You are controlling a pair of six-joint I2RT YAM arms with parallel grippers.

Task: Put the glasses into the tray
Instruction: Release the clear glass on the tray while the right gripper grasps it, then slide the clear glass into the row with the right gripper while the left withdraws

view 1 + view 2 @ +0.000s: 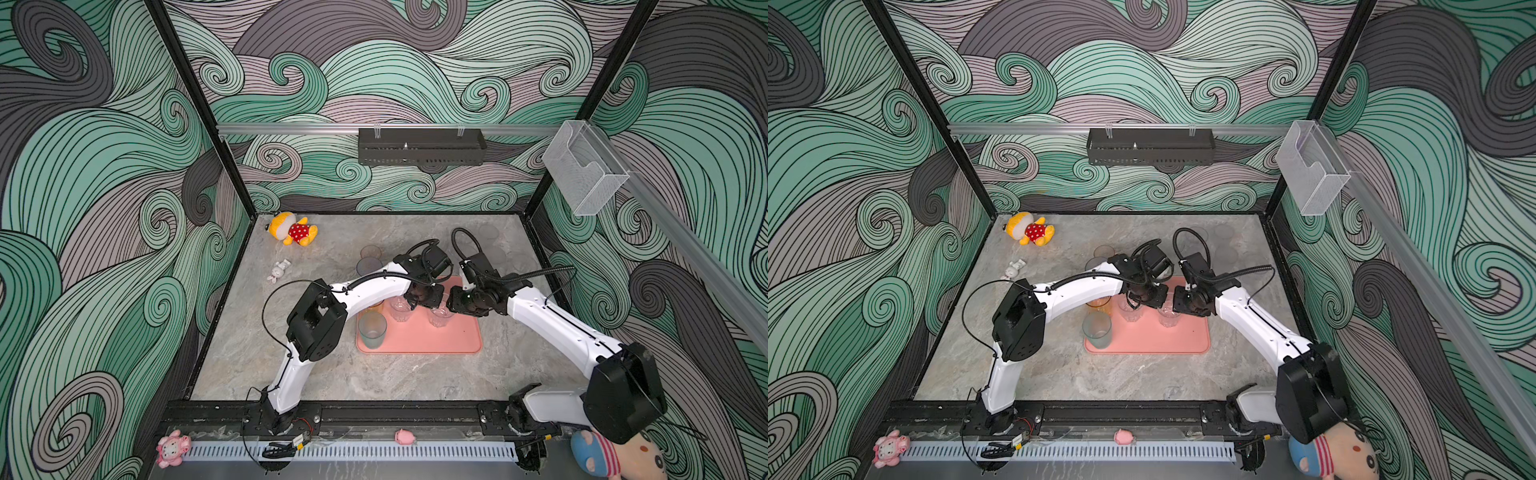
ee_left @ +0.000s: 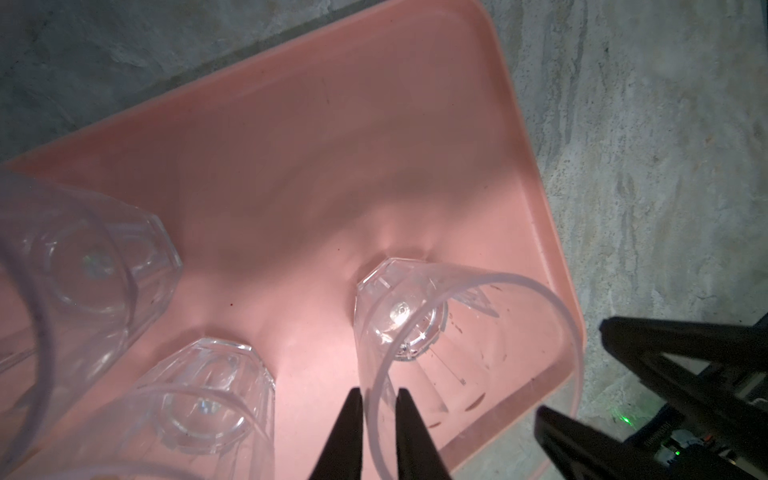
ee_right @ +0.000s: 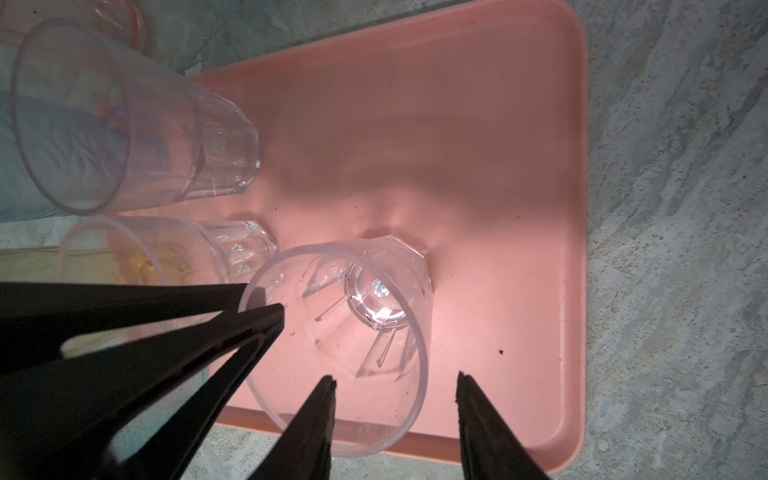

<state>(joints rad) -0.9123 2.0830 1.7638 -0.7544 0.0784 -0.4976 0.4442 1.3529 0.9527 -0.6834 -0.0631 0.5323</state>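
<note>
Over the pink tray (image 2: 415, 124) on the table (image 2: 665, 166), straddles the rim of one upright clear glass (image 3: 374, 299) set inside it, left tool (image 2: 378, 392) barely parted, right tool (image 3: 395, 378) wide, gripping nothing; risks toppling it onto neighbouring glasses (image 2: 208, 395) by snagging the rim when lifting.

My tray (image 1: 449, 338) is salmon pink. The clear glasses (image 1: 400, 309) on it show pink through; at its near left stands a teal-grey tumbler (image 1: 372, 330), with a yellow-orange tumbler (image 1: 1100, 306) behind. The table (image 1: 318, 378) is veined grey marble. The walls (image 1: 104, 166) swirl teal, mauve and charcoal, black-lined. My arms (image 1: 374, 289) are white, black-jointed.
</note>
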